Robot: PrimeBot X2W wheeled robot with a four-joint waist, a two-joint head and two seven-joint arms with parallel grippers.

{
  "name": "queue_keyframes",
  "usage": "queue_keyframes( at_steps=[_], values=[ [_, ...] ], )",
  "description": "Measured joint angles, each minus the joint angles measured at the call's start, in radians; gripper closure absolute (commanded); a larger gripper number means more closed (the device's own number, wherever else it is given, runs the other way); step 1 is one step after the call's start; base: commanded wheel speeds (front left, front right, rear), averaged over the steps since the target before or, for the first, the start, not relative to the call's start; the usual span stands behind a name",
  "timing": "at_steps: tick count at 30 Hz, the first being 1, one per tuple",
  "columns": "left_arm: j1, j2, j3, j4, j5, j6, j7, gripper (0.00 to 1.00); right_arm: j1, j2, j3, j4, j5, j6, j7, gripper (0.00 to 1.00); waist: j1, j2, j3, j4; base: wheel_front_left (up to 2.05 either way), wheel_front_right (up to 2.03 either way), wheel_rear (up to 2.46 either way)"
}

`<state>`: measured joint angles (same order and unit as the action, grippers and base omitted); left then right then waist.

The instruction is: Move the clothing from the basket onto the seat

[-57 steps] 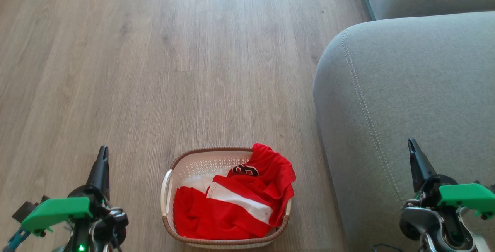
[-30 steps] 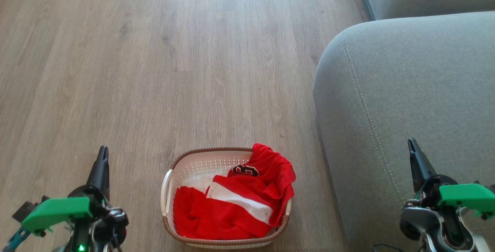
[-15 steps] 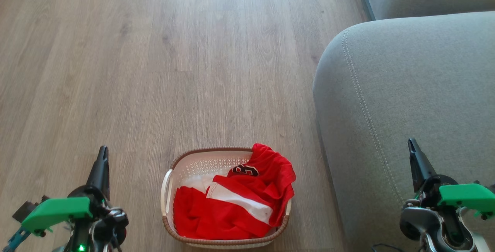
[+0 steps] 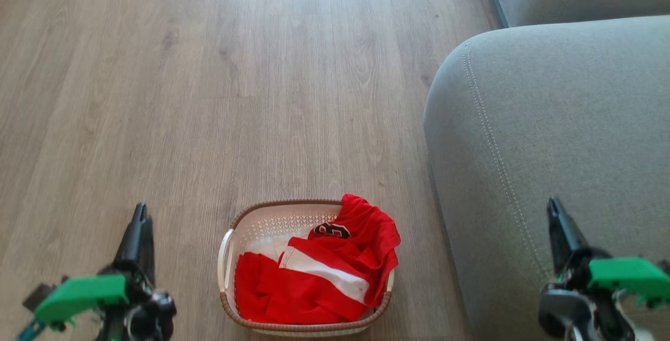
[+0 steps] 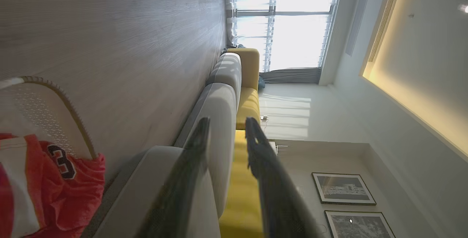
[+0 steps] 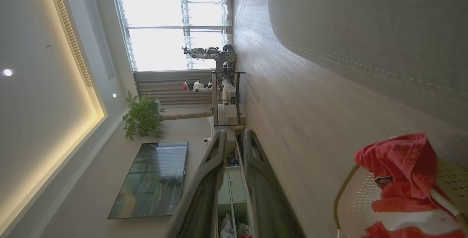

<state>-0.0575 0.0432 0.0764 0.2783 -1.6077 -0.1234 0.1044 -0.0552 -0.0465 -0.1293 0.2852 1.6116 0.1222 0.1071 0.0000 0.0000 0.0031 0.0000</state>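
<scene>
Wood-plank floor (image 4: 261, 68) is carrying the basket (image 4: 261, 209), sitting between left hand (image 4: 140, 212) and right hand (image 4: 553, 207). Red jersey (image 4: 324, 273) is lying bunched inside it, untouched. Both hands are hovering pinched together, empty, probably poised for reaching. Sofa seat (image 4: 549, 121) is lying beside the right hand.

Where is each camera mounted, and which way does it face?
Head view: on the head, facing forward and down at the basket with the clothing and the seat; left gripper lower left, right gripper lower right.
Left wrist view: on the left wrist, rolled sideways, facing along the left fingers toward a window.
Right wrist view: on the right wrist, rolled sideways, facing along the right fingers toward a television.
Both wrist views share the basket and clothing.
</scene>
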Motion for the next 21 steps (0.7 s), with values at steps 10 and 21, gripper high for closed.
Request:
queue_keyframes(
  at_steps=[10, 21],
  values=[
    [0.056, -0.010, -0.007, 0.044, 0.001, 0.001, -0.020, 0.00, 0.048, 0.009, 0.016, 0.031, 0.000, -0.001, -0.018, 0.00, 0.0000, 0.0000, 0.000, 0.000, 0.00, 0.00, 0.00],
    [0.055, -0.010, -0.029, 0.012, 0.035, 0.001, -0.049, 0.00, 0.048, 0.008, 0.042, -0.018, -0.029, -0.001, -0.052, 0.00, 0.0000, 0.0000, 0.002, -0.004, 0.00, 0.00, 0.00]
  ],
)
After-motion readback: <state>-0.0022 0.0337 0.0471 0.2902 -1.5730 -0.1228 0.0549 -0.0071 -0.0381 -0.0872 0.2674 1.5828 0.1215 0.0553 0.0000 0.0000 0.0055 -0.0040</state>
